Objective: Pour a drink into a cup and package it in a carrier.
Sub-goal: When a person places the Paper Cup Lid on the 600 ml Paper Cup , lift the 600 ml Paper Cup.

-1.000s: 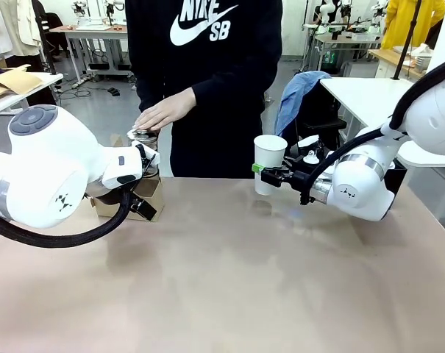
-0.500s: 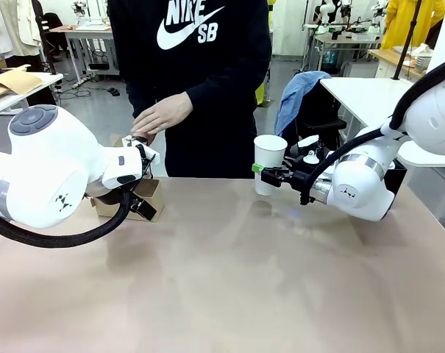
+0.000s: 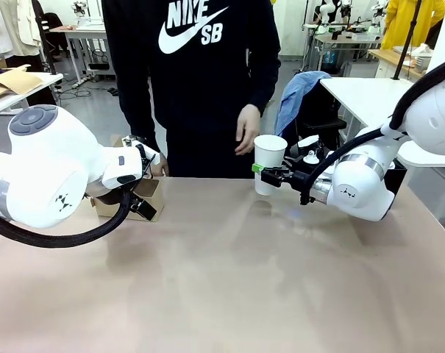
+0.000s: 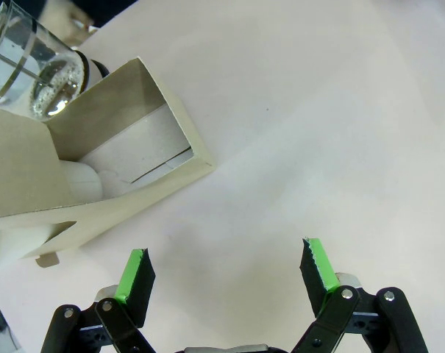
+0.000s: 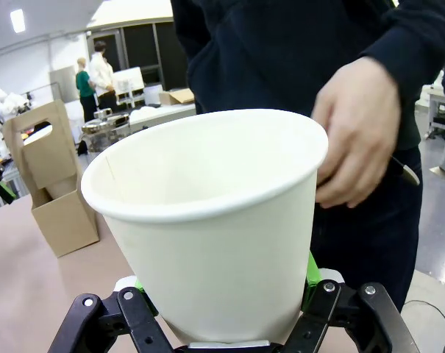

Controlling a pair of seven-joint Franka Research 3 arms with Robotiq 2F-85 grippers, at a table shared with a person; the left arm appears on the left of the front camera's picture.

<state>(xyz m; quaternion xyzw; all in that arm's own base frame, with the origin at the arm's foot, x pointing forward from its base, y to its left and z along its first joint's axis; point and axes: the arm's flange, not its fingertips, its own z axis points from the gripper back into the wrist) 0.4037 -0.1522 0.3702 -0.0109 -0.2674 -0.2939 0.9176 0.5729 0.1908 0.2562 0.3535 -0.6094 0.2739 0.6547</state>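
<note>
Right gripper (image 3: 260,173) is clamped on the tall white paper cup (image 3: 270,162), green pads pinching its lower wall, and the cup sits upright, lidless, near the far edge of the tan table (image 3: 222,279). From the right wrist, the cup's (image 5: 211,220) rolled rim is wide open. The person's hand (image 3: 246,129) hangs just behind that rim (close, not touching). Over on the left, the brown cardboard carrier with the upright handle (image 3: 153,193) stands on the table. The left gripper (image 4: 228,265) hovers near it with fingers spread wide, gripping nothing. A clear glass jug (image 4: 31,73) is just beyond the carrier, its contents unclear.
</note>
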